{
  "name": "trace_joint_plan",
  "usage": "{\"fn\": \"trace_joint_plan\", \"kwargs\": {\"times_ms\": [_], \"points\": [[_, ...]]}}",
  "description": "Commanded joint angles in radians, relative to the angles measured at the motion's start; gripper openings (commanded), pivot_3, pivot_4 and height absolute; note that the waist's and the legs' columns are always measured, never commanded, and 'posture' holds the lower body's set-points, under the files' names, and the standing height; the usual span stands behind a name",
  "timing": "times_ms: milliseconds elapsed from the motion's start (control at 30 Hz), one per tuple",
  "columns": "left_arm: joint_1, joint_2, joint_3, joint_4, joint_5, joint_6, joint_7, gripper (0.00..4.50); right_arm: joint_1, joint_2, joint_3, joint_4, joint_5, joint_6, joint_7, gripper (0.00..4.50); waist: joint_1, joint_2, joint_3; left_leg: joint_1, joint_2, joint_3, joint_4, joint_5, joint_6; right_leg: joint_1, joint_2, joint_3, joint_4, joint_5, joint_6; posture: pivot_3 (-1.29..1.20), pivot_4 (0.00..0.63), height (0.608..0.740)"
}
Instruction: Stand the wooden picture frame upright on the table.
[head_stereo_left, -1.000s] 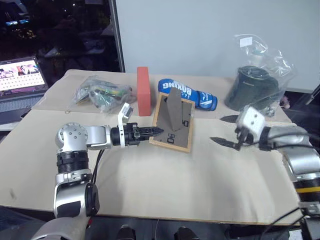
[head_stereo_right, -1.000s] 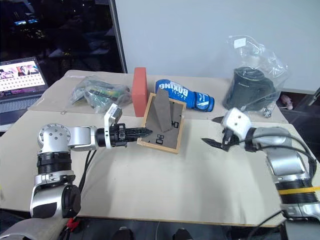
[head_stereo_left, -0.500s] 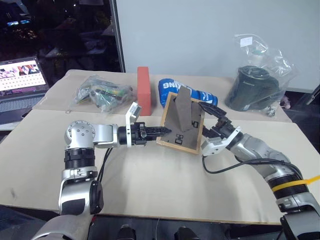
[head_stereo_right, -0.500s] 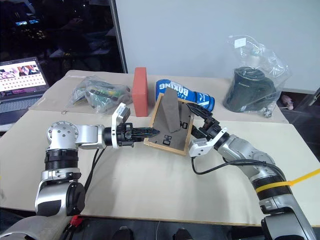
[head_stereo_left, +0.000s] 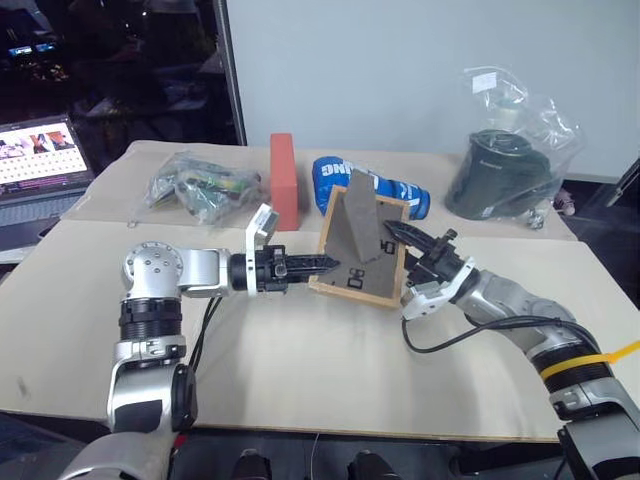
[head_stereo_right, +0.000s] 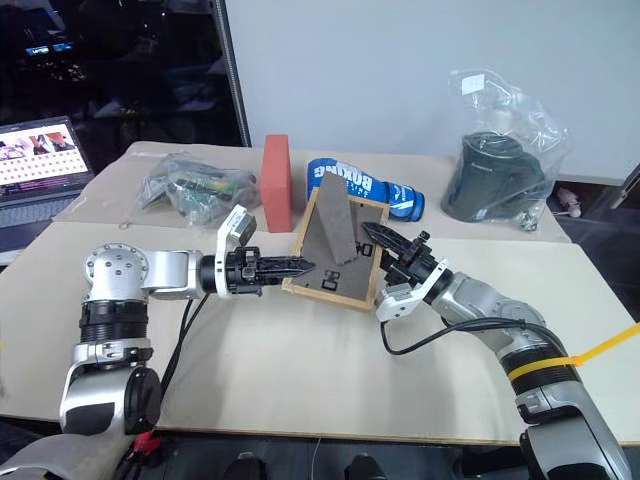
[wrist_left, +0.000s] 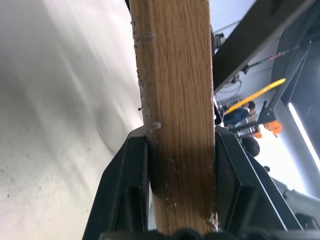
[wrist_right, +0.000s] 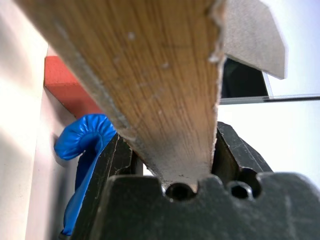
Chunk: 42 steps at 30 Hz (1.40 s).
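The wooden picture frame (head_stereo_left: 358, 262) is held tilted above the table (head_stereo_left: 300, 370), its grey-brown back and fold-out stand (head_stereo_left: 355, 225) facing me. My left gripper (head_stereo_left: 332, 265) reaches in level from the left and is shut on the frame's left edge. In the left wrist view the light-wood edge (wrist_left: 175, 100) sits between both black fingers (wrist_left: 125, 190). From the right, my right gripper (head_stereo_left: 395, 236) is shut on the frame's right edge. The right wrist view has that wooden edge (wrist_right: 150, 75) wedged between its fingers (wrist_right: 107, 165).
A red-orange brick block (head_stereo_left: 284, 180) and a blue boxing glove (head_stereo_left: 335, 172) lie just behind the frame. A plastic bag of items (head_stereo_left: 200, 186) is at the back left, a dark pot in a clear bag (head_stereo_left: 500, 170) at the back right. A laptop (head_stereo_left: 40, 160) sits far left.
My right gripper swung in from the right, rolled over and closed on the frame's right edge. The frame is held a little steeper. The left gripper kept its hold.
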<state>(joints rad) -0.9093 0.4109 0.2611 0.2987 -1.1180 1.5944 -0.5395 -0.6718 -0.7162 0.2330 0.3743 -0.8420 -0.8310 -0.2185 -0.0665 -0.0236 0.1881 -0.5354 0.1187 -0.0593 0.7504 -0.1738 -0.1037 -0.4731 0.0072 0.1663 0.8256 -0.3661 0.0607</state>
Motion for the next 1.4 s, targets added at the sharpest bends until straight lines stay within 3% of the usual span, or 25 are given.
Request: {"fn": "trace_joint_plan", "kwargs": {"times_ms": [33, 133, 233, 333, 400, 467, 533, 667, 767, 867, 933, 1100, 1400], "points": [[0.013, 0.095, -0.073, -0.081, 0.088, -0.072, -0.05, 2.14, -0.011, -0.012, -0.035, -0.01, 0.104, -0.015, 0.031, 1.49, -0.004, -0.001, 0.0, 0.0, 0.0, 0.0, 0.0, 0.0, 0.0, 0.0, 0.0, 0.0, 0.0, 0.0, 0.0, 0.0, 0.15, 0.657], [0.041, 0.196, -0.144, -0.108, 0.152, -0.16, -0.149, 3.29, -0.011, -0.013, -0.057, -0.022, 0.14, -0.01, 0.056, 1.23, -0.01, 0.0, 0.0, 0.0, 0.0, 0.0, 0.0, 0.0, 0.0, -0.001, 0.0, 0.0, 0.002, 0.0, -0.001, 0.0, 0.15, 0.657], [0.134, 0.292, -0.265, -0.181, 0.315, -0.385, -0.23, 4.46, -0.013, -0.012, -0.074, -0.04, 0.178, -0.003, 0.081, 1.23, -0.009, 0.0, 0.0, 0.0, 0.0, 0.0, 0.001, 0.0, 0.0, -0.001, 0.0, -0.001, 0.004, -0.001, -0.001, 0.0, 0.15, 0.657], [0.239, 0.351, -0.272, -0.207, 0.392, -0.563, -0.324, 4.5, -0.022, -0.013, -0.081, -0.041, 0.224, -0.001, 0.127, 1.23, -0.01, 0.001, 0.001, -0.001, 0.0, 0.001, 0.002, 0.0, 0.0, -0.002, 0.0, 0.0, 0.004, -0.001, -0.001, 0.0, 0.15, 0.657], [0.313, 0.382, -0.213, -0.266, 0.432, -0.727, -0.384, 4.5, -0.047, 0.001, -0.067, -0.019, 0.369, 0.021, 0.251, 1.23, -0.01, 0.0, 0.002, -0.006, 0.0, 0.001, 0.008, -0.001, 0.002, -0.008, 0.0, 0.0, 0.013, -0.005, -0.002, 0.0, 0.15, 0.657], [0.36, 0.366, -0.127, -0.31, 0.423, -0.849, -0.415, 4.5, -0.071, 0.039, -0.066, -0.02, 0.614, 0.104, 0.429, 1.23, -0.009, -0.002, 0.003, -0.017, 0.0, 0.001, 0.018, -0.003, 0.004, -0.019, 0.0, -0.002, 0.022, -0.007, -0.003, 0.0, 0.15, 0.657], [0.383, 0.353, -0.09, -0.329, 0.403, -0.867, -0.415, 4.5, -0.102, 0.068, -0.065, -0.021, 0.764, 0.192, 0.583, 1.23, -0.007, -0.001, 0.003, -0.029, 0.002, 0.001, 0.032, -0.003, 0.005, -0.025, 0.0, -0.007, 0.036, -0.013, -0.003, 0.0, 0.15, 0.657], [0.468, 0.357, -0.072, -0.411, 0.405, -0.889, -0.435, 4.5, -0.15, 0.129, -0.1, -0.047, 0.998, 0.421, 0.803, 1.23, -0.005, -0.001, 0.003, -0.029, 0.002, 0.001, 0.035, -0.004, 0.005, -0.026, -0.001, -0.008, 0.041, -0.017, 0.0, 0.0, 0.15, 0.657], [0.505, 0.341, -0.032, -0.451, 0.374, -0.884, -0.419, 4.5, -0.221, 0.17, -0.15, -0.034, 1.175, 0.795, 0.903, 1.23, -0.008, -0.001, 0.003, -0.03, 0.002, 0.001, 0.035, -0.004, 0.005, -0.026, -0.001, -0.009, 0.043, -0.017, -0.003, 0.0, 0.15, 0.657], [0.519, 0.333, -0.031, -0.459, 0.392, -0.891, -0.392, 4.5, -0.304, 0.161, -0.207, 0.037, 1.358, 1.413, 0.918, 1.23, -0.004, -0.001, 0.003, -0.03, 0.002, 0.0, 0.035, -0.004, 0.005, -0.029, -0.001, -0.01, 0.047, -0.018, -0.005, 0.0, 0.15, 0.657], [0.531, 0.328, -0.031, -0.464, 0.393, -0.892, -0.387, 4.5, -0.342, 0.17, -0.271, 0.086, 1.47, 1.658, 0.934, 1.23, -0.002, -0.001, 0.003, -0.03, 0.002, 0.0, 0.034, -0.004, 0.005, -0.029, -0.001, -0.01, 0.047, -0.018, -0.006, 0.0, 0.15, 0.657], [0.544, 0.319, -0.015, -0.483, 0.368, -0.881, -0.374, 4.5, -0.387, 0.183, -0.313, 0.157, 1.475, 1.798, 0.952, 1.23, -0.004, 0.0, 0.003, -0.03, 0.002, 0.0, 0.031, -0.004, 0.007, -0.031, -0.001, -0.012, 0.047, -0.02, -0.008, 0.0, 0.15, 0.657], [0.555, 0.315, -0.021, -0.501, 0.362, -0.876, -0.353, 4.5, -0.378, 0.187, -0.22, 0.384, 1.332, 1.724, 1.135, 1.23, -0.007, 0.0, 0.003, -0.031, 0.002, 0.001, 0.03, -0.004, 0.007, -0.033, -0.001, -0.011, 0.047, -0.021, -0.007, 0.0, 0.15, 0.657]]}}
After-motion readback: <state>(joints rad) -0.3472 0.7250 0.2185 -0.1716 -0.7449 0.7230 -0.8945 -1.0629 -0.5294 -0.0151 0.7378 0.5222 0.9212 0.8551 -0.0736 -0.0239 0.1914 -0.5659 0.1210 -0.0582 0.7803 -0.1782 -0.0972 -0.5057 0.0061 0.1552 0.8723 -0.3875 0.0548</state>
